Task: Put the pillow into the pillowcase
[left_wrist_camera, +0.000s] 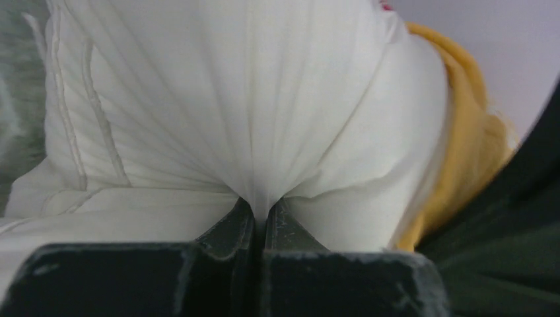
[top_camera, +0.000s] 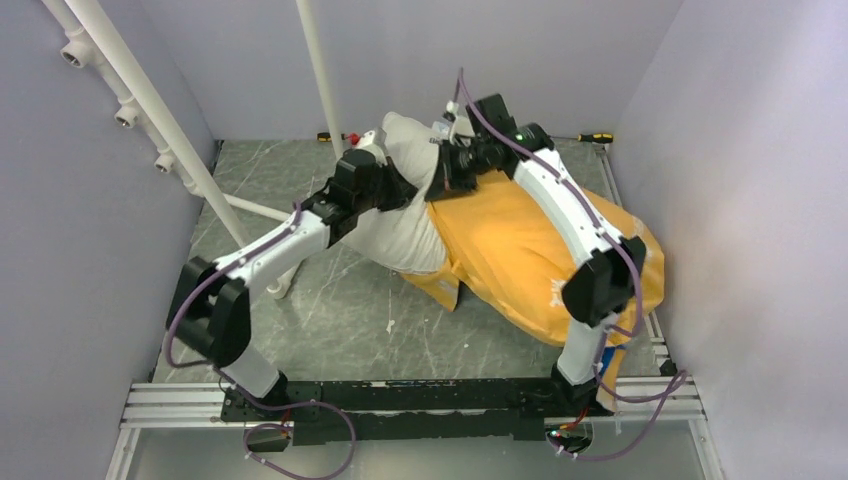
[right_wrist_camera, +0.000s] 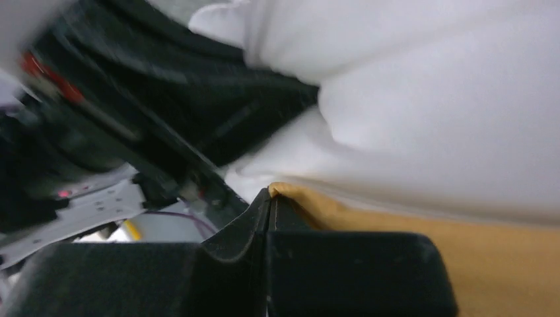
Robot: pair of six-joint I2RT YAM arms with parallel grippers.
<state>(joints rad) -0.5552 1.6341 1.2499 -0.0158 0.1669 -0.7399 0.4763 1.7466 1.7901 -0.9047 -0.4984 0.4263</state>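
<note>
At the near edge, the two arm bases sit on an aluminium rail (top_camera: 170, 408), their purple cables looping below it. Beyond lies the grey marbled tabletop (top_camera: 340, 310).

On its right half rests the thin yellow-orange fabric pillowcase (top_camera: 510, 250), bulging with the part of the pillow already inside. The right arm crosses over it and hides much of its far side. A scrap of white print shows beside that arm's elbow, too small to read.

The large plump white stuffed pillow (top_camera: 405, 215) sticks out of the case's mouth toward the left and far side. How deep it reaches inside cannot be seen.

The left hand (left_wrist_camera: 259, 210) is pinched tight on a fold of the pillow's white cover, with creases fanning out from the fingers. From above, its fingertips are buried against the pillow.

The right hand (right_wrist_camera: 271, 198) is clamped on the yellow hem of the pillowcase, right where it meets the white fabric. The rest of that view is blurred.

At the far edge lie two small yellow-handled tools (top_camera: 596, 138), too small to make out clearly.
</note>
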